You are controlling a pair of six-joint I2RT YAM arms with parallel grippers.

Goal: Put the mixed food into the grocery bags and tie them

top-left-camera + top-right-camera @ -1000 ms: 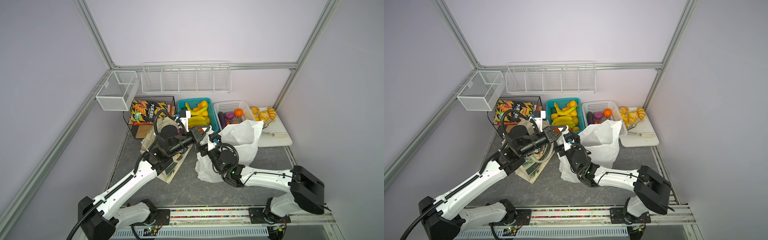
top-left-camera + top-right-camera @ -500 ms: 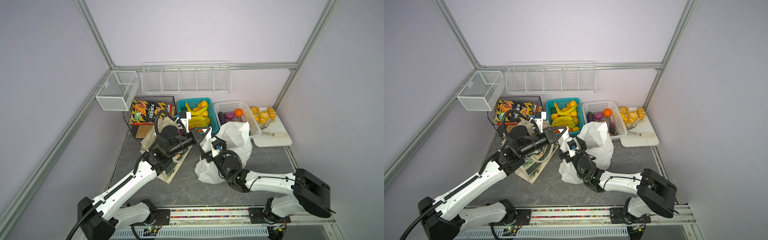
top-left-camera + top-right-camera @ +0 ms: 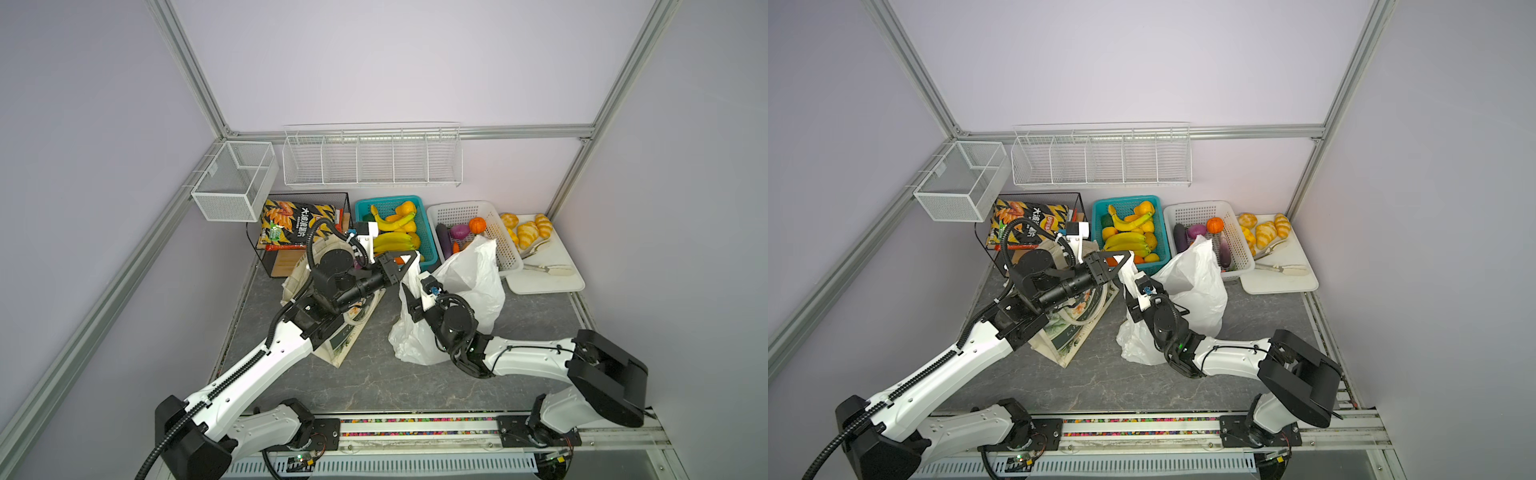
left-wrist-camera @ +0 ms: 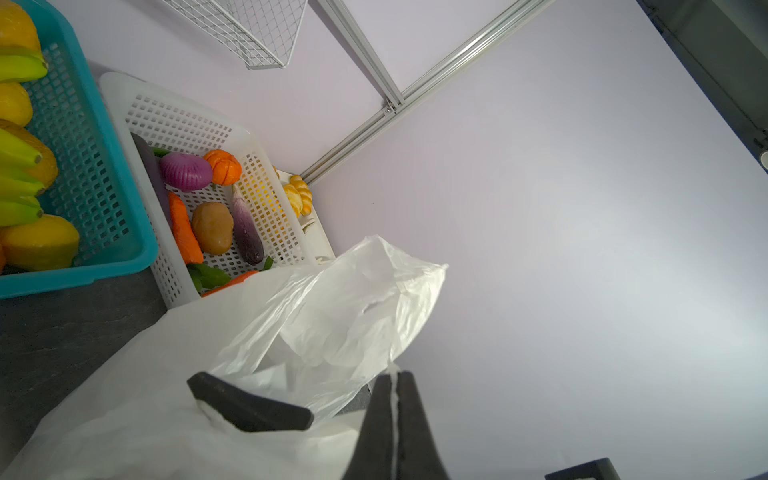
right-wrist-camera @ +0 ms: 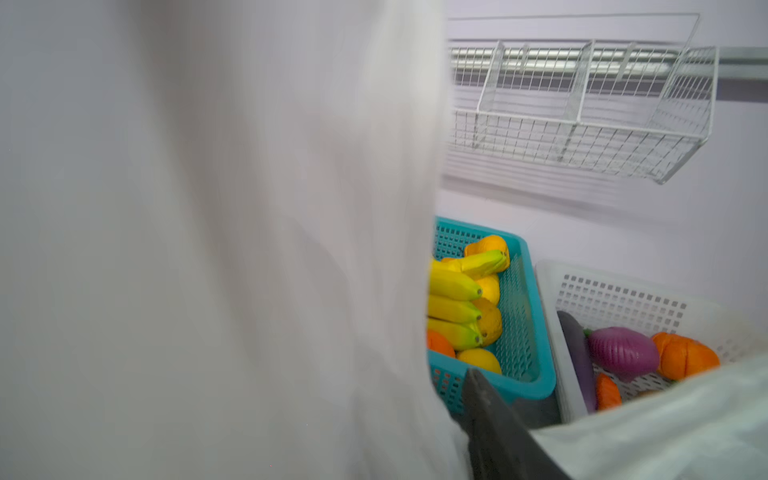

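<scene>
The white plastic bag [image 3: 469, 282] [image 3: 1196, 282] stands bunched at mid-table. My left gripper [image 3: 414, 255] [image 4: 392, 390] is shut on a thin strip of its film and holds one handle up. My right gripper [image 3: 409, 293] sits just below, jaws apart, with bag film [image 5: 208, 249] draped across them; only one finger [image 5: 498, 428] shows. The cream canvas tote [image 3: 343, 338] [image 3: 1067, 336] lies flat under my left arm. A purple onion [image 3: 458, 231] [image 4: 185, 171], a dark aubergine [image 3: 443, 241] and an orange segmented piece [image 3: 477, 225] lie in the white basket.
Along the back stand a teal basket [image 3: 430, 249] of bananas and oranges, the white basket [image 3: 505, 257], a white tray [image 3: 544, 280] with croissants and a black wire rack [image 3: 307, 195] holding a black-and-yellow chip bag. Wire shelves [image 3: 372, 162] hang on the wall.
My right gripper has moved down and its jaws have narrowed. The bag's loose top has shifted with it. The left gripper has stayed shut in place.
</scene>
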